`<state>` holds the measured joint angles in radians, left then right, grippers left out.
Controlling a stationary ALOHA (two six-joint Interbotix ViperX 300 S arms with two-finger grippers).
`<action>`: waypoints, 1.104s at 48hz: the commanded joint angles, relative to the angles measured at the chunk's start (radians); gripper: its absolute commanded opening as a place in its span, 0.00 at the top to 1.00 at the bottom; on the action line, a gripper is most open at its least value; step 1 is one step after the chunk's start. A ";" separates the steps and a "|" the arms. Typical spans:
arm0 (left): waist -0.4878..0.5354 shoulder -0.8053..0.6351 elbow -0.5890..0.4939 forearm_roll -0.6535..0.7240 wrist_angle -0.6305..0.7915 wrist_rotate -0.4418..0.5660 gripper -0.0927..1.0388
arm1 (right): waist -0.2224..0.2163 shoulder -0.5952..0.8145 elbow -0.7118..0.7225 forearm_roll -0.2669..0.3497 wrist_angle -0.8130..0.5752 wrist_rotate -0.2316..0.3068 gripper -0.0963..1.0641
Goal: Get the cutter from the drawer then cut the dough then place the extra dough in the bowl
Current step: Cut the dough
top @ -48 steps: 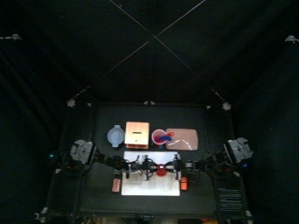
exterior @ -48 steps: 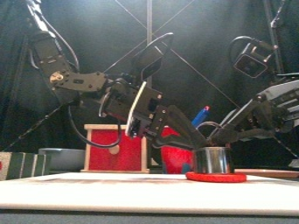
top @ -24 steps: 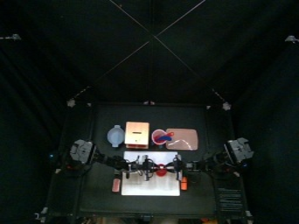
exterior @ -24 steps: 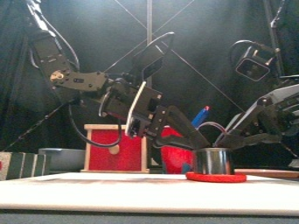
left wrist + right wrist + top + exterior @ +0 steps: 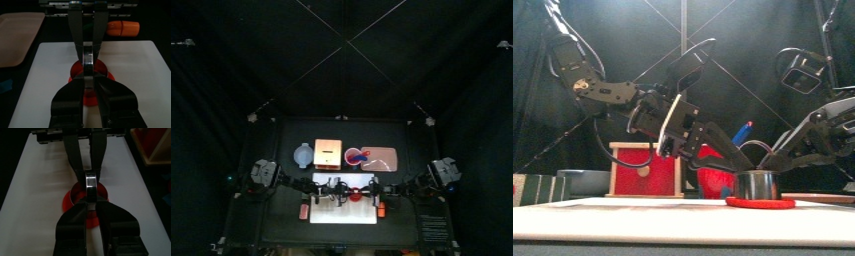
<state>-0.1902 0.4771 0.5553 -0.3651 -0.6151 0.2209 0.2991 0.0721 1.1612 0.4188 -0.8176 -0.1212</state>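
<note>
A round metal cutter (image 5: pixel 756 185) stands on the flat red dough (image 5: pixel 760 202), which lies on the white cutting board (image 5: pixel 620 203). My left gripper (image 5: pixel 87 70) and right gripper (image 5: pixel 88 195) meet over it from opposite sides. Each has its jaws shut on the cutter (image 5: pixel 87 52), seen as a bright metal strip between both pairs of fingers. Red dough (image 5: pixel 70 203) shows around the jaws on the board (image 5: pixel 40 178). From above, both grippers (image 5: pixel 348 190) cover the dough near the board's (image 5: pixel 331 214) middle.
Behind the board stand the wooden box with its red drawer front (image 5: pixel 644 170), the blue-grey bowl (image 5: pixel 302 155) and the pink tray (image 5: pixel 382 158) with the red cup (image 5: pixel 714 178) and knives. Orange toys (image 5: pixel 305 211) (image 5: pixel 123 27) lie at the board's left and right ends.
The right arm's wrist has shifted slightly to the right and down. The cutter stays on the dough with both grippers still on it.
</note>
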 commanded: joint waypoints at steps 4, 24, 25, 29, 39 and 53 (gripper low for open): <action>-0.040 0.041 0.041 -0.048 0.017 -0.038 0.44 | 0.060 0.012 -0.002 0.094 0.017 0.000 0.55; -0.081 0.028 0.064 -0.051 0.021 -0.089 0.48 | 0.110 0.112 -0.066 0.155 0.048 0.000 0.55; -0.081 0.020 0.066 -0.044 0.028 -0.089 0.50 | 0.109 0.115 -0.067 0.160 0.055 0.000 0.55; -0.081 0.012 0.066 -0.034 0.043 -0.087 0.53 | 0.109 0.115 -0.064 0.166 0.061 -0.003 0.55; -0.086 0.020 0.048 -0.015 0.080 -0.089 0.54 | 0.112 0.112 -0.048 0.169 0.112 -0.002 0.55; -0.095 0.006 0.011 -0.015 0.095 -0.086 0.54 | 0.118 0.041 -0.046 0.164 0.153 -0.012 0.55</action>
<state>-0.2301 0.4786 0.5645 -0.3850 -0.5722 0.1503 0.3958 0.1212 1.1014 0.5860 -0.7286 -0.1365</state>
